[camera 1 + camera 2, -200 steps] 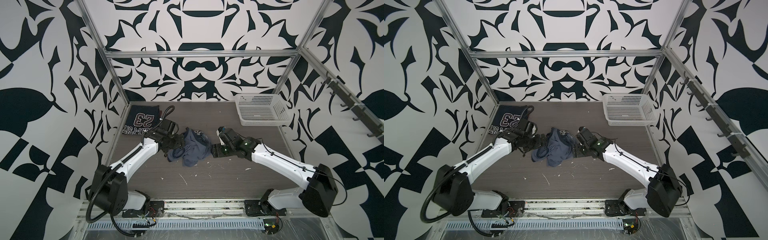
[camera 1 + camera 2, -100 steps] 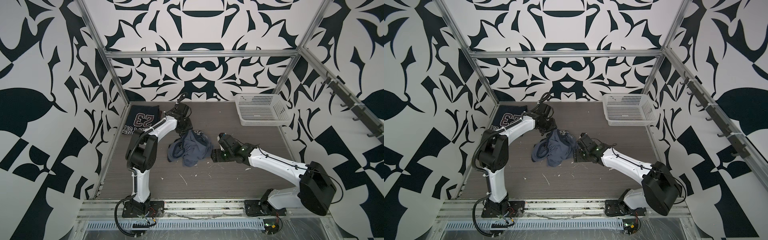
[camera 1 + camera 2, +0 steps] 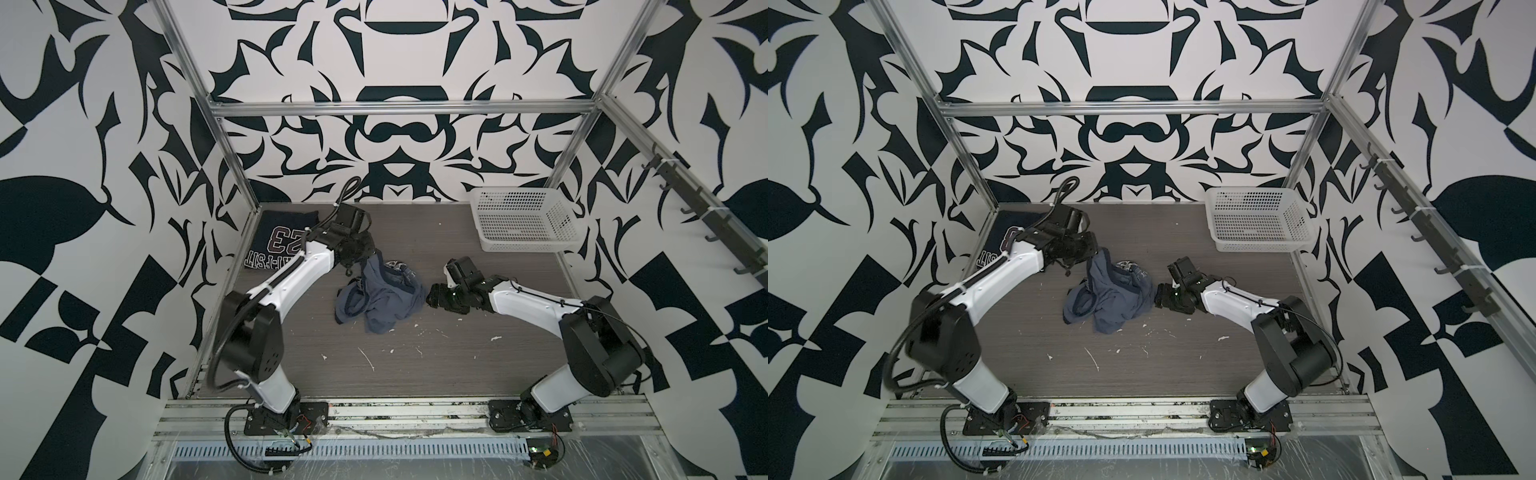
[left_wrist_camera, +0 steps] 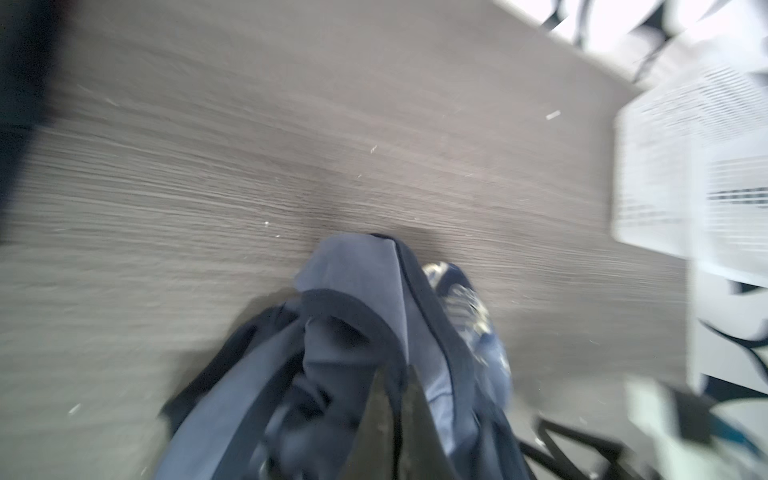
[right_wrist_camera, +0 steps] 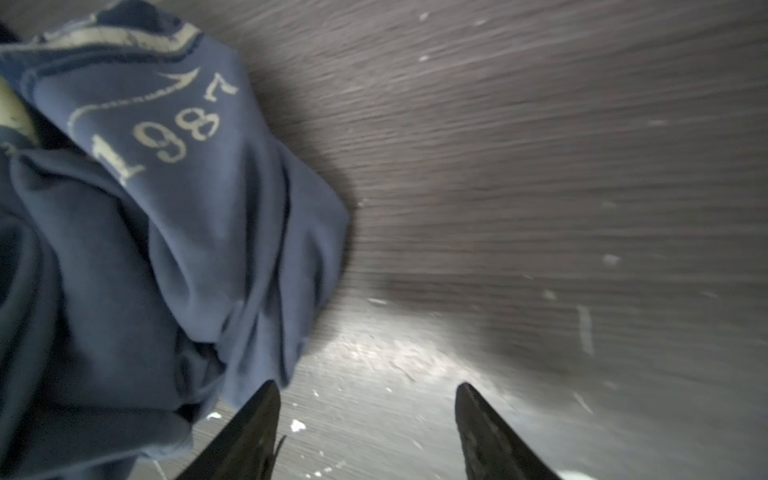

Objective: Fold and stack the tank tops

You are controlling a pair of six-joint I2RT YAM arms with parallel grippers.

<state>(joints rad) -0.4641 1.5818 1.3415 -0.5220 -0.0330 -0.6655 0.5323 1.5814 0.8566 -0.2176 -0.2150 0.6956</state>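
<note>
Far left corner of the bench: navy tank top [image 3: 279, 246], lying flat, looks folded. Your left gripper [image 4: 395, 386] has its jaws pressed together on a dark-trimmed edge of the slate-blue tank top [image 3: 384, 297], which sits crumpled mid-bench. Right gripper [image 5: 366, 390]: jaws spread, empty, just beside the heap's right edge. Step in hand, likely: spreading the second top. Next: take an opposite edge with your right, draw apart, lay flat.
</note>
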